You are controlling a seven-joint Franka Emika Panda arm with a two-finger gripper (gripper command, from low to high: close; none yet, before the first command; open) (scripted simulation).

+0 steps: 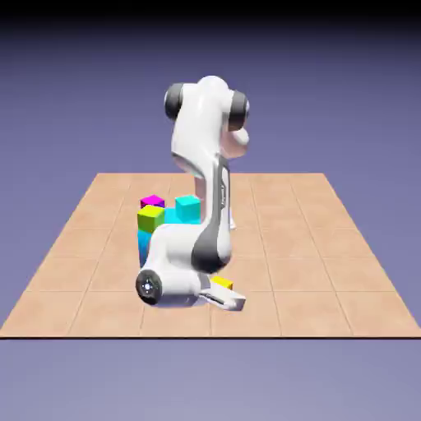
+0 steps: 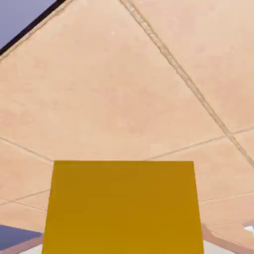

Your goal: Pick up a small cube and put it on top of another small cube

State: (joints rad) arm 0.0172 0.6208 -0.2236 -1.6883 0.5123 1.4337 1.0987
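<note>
Yellow cube (image 1: 221, 283) is down by the hand at the near side of the tiled table (image 1: 312, 263), right of the green cube (image 1: 151, 219) in the exterior view. My gripper (image 2: 123, 244) is clenched on it: the cube fills the bottom middle of the hand view, between where the tips come in. Tips themselves are mostly hidden, so exact pad contact: can't tell. Can't tell either if it's touching the table or just above.

Handling guess: rigid, light, plain flat faces, no give, nothing fragile. Smooth sides could slip if the pinch is off-centre or skewed, so I want opposite faces, pads flat, about mid-height. The top face looks square to the hand, a good sign. No need to squeeze harder; a stiff block won't deform, but an uneven pinch might twist it.

Green cube sits on a blue block (image 1: 144, 245), with the cyan cube (image 1: 187, 207) and magenta cube (image 1: 153, 201) close by. Likely next: straight lift, high enough to clear those. Which cube takes it, I'd guess green; bumping it would be the risk.
</note>
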